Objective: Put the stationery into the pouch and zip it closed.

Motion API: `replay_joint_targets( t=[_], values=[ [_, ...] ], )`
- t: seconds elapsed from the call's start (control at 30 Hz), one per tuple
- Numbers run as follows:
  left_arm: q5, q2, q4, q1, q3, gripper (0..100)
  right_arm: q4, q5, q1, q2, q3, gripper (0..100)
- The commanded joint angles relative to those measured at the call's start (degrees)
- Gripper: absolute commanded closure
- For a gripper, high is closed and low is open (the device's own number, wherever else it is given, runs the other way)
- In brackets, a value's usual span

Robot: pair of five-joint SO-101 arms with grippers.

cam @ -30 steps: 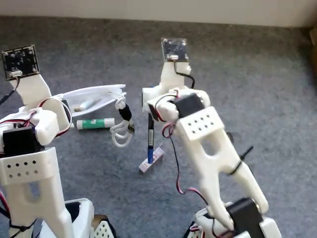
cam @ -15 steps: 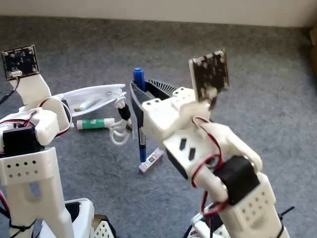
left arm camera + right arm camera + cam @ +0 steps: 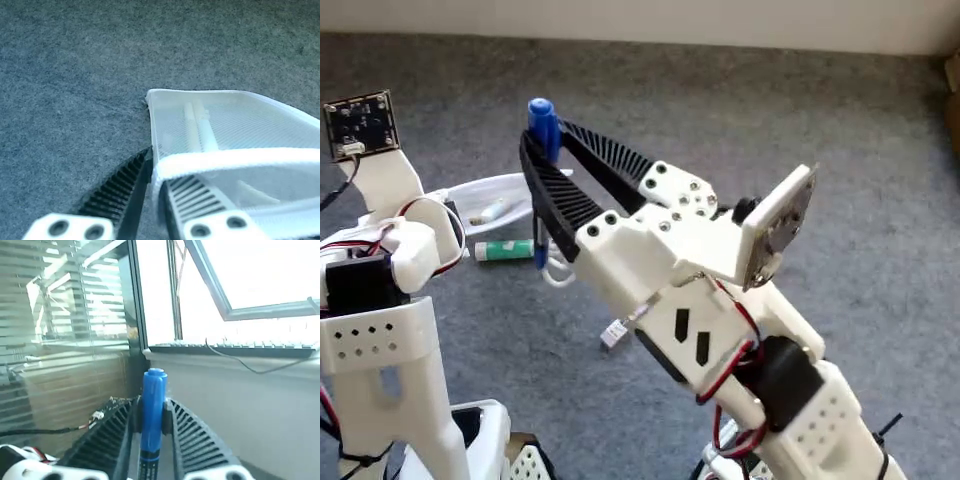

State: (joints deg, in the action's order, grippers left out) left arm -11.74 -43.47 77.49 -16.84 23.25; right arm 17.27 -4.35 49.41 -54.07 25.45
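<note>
My right gripper is raised high above the carpet, shut on a blue pen that hangs upright between its black fingers. In the right wrist view the blue pen stands clamped in the right gripper. The white see-through pouch lies open just behind and below the pen, with a white stick inside. My left gripper is shut on the rim of the pouch. A green glue stick lies in front of the pouch. A small white piece rests on the carpet under the right arm.
Grey carpet stretches open to the right and far side. The left arm's white body stands at the near left. The pouch's white cord loops beside the glue stick. The right wrist view faces a window and blinds.
The right arm swung up and to the left, lifting the blue pen off the carpet to a spot over the pouch's near edge. The left arm and pouch stayed put.
</note>
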Motion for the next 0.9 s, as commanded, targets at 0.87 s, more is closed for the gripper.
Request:
replay_joint_targets(
  t=[0.87],
  values=[
    [-0.44,-0.13,-0.70,1.01,-2.68,99,-75.91,20.48,3.91,22.90,31.87,99.5]
  ],
)
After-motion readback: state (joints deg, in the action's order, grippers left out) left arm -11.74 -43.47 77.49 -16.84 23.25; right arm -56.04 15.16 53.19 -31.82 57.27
